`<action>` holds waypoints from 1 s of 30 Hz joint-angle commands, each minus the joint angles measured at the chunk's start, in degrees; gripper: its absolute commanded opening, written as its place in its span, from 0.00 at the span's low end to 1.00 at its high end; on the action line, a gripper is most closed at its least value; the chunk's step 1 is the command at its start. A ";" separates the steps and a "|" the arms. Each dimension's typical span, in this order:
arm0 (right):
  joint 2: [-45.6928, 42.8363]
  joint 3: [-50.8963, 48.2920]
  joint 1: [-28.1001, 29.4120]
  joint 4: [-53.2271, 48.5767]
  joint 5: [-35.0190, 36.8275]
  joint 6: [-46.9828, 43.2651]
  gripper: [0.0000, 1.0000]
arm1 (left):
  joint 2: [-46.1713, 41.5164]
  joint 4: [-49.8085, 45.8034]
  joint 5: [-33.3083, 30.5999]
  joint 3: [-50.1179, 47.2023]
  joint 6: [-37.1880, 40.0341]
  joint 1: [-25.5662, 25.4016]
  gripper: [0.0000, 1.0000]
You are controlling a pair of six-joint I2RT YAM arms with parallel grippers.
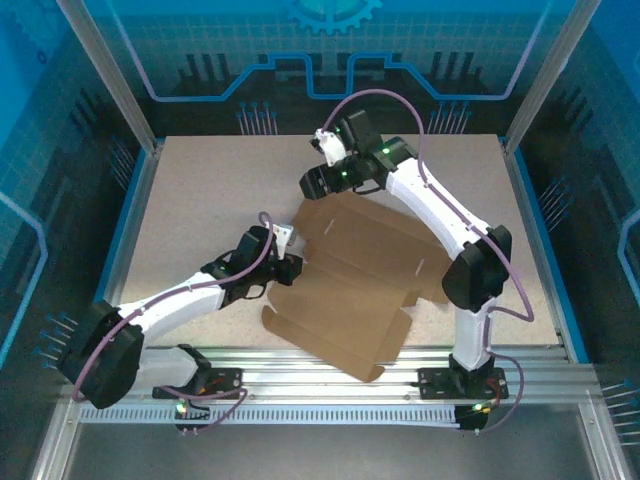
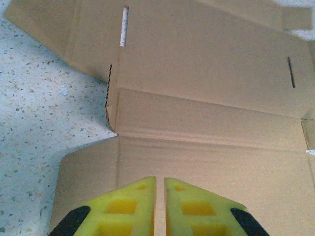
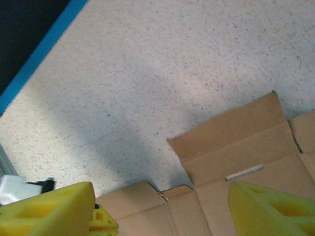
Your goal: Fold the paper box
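The paper box (image 1: 360, 290) lies unfolded as a flat brown cardboard sheet in the middle of the table, with flaps, creases and thin slots. My left gripper (image 1: 297, 268) is at its left edge. In the left wrist view its yellow fingers (image 2: 133, 206) stand almost together over a flap of the paper box (image 2: 206, 98), and nothing shows between them at the left gripper (image 2: 160, 181). My right gripper (image 1: 312, 183) hovers over the sheet's far left corner. Its jaws stand wide apart above a notch in the paper box (image 3: 246, 147), so the right gripper (image 3: 160, 194) is open and holds nothing.
The speckled tabletop (image 1: 200, 200) stretches to the left and behind the sheet. A blue rim (image 3: 44, 49) borders the table. An aluminium rail (image 1: 320, 365) runs along the near edge by the arm bases, and the sheet's near corner overhangs it.
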 commanded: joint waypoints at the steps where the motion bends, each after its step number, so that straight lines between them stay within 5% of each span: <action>1: -0.73 -0.85 -1.01 -2.02 1.89 0.54 0.74 | -0.06 -0.10 -0.82 -0.16 -0.02 0.42 0.15; 4: -3.73 -7.63 -3.90 -1.53 -4.36 -0.33 0.73 | -0.55 -4.45 -0.55 3.22 -0.69 0.83 0.18; 6: -8.13 -15.38 -4.43 -0.08 -2.29 0.32 0.73 | 0.51 -9.20 -0.21 6.90 -0.89 1.63 0.20; 17: -29.32 -60.15 -3.80 28.95 -4.61 13.21 0.61 | 19.03 -26.95 9.31 31.33 7.16 9.64 0.34; 23: -31.66 -72.36 -3.32 39.95 -7.04 17.62 0.55 | 35.20 -37.89 9.60 52.23 12.28 12.04 0.40; 30: -32.55 -76.50 -4.39 41.58 -5.19 18.94 0.50 | 49.59 -43.89 12.74 71.59 13.77 14.34 0.43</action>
